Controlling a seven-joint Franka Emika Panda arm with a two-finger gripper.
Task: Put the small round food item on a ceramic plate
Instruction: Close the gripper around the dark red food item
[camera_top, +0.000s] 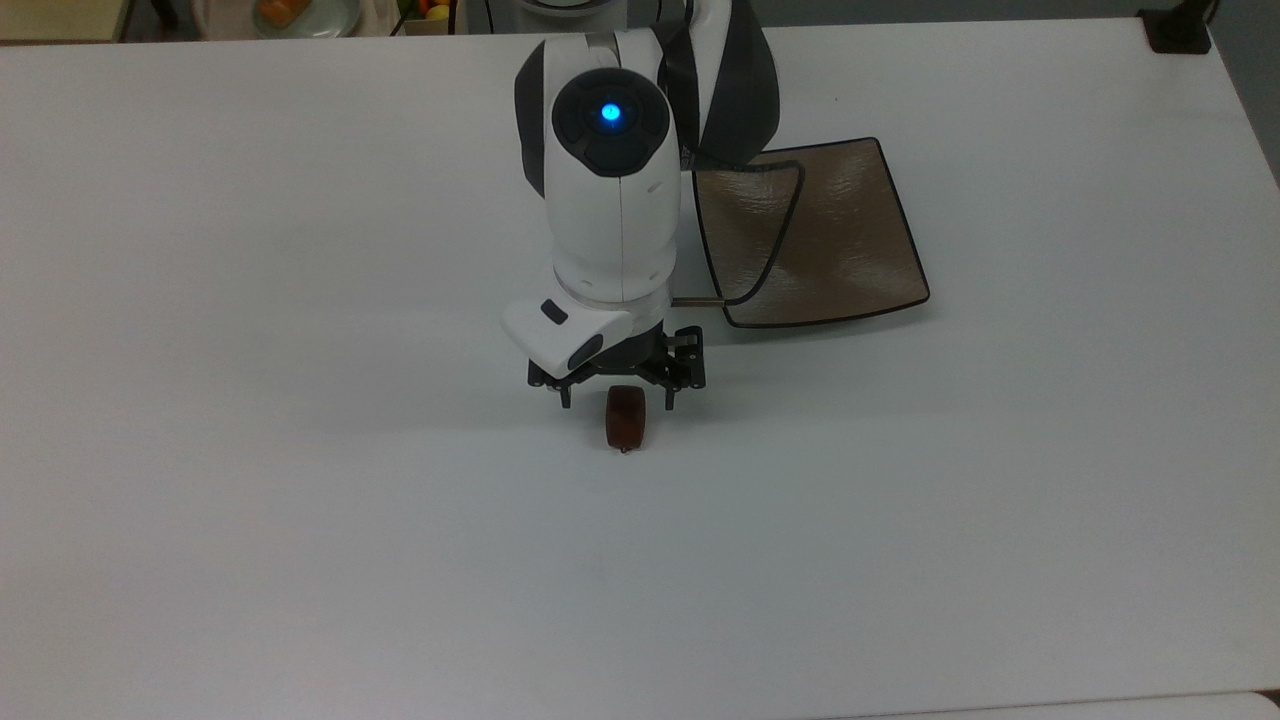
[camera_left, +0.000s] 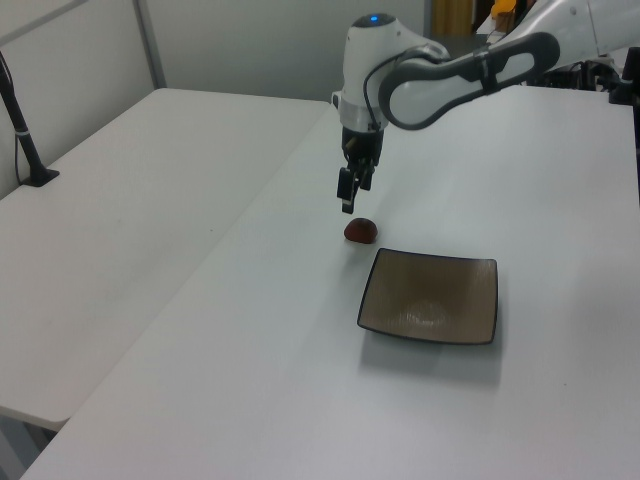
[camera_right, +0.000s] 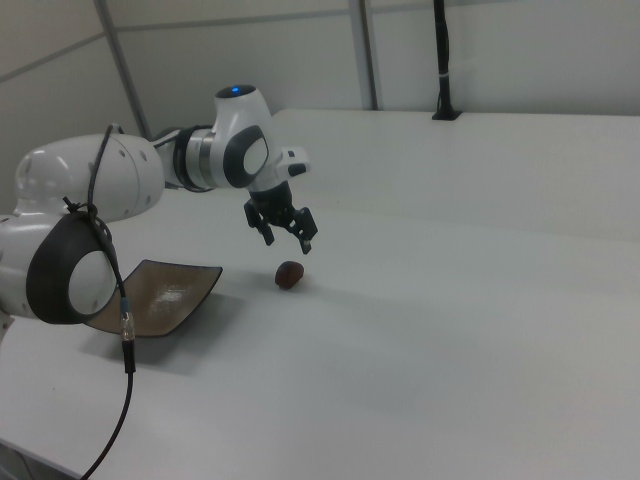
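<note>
Hand (camera_top: 615, 400) hovers just above the small round food item (camera_top: 626, 417), its 2 fingers spread apart, nothing gripped. The item lies on the table (camera_top: 300, 520) near the ceramic plate (camera_top: 840, 240).

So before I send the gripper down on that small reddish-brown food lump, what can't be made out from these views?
- Top view: the white arm covers the top-left corner of the square tan-brown plate; a black cable crosses it.
- Right view: the arm's near joint hides the plate's left part.
- Top view: the open gripper straddles the top end of the small reddish-brown food lump, so its height above the lump is unclear.
- The lump's stem tip: too small to make out in the left view.
</note>
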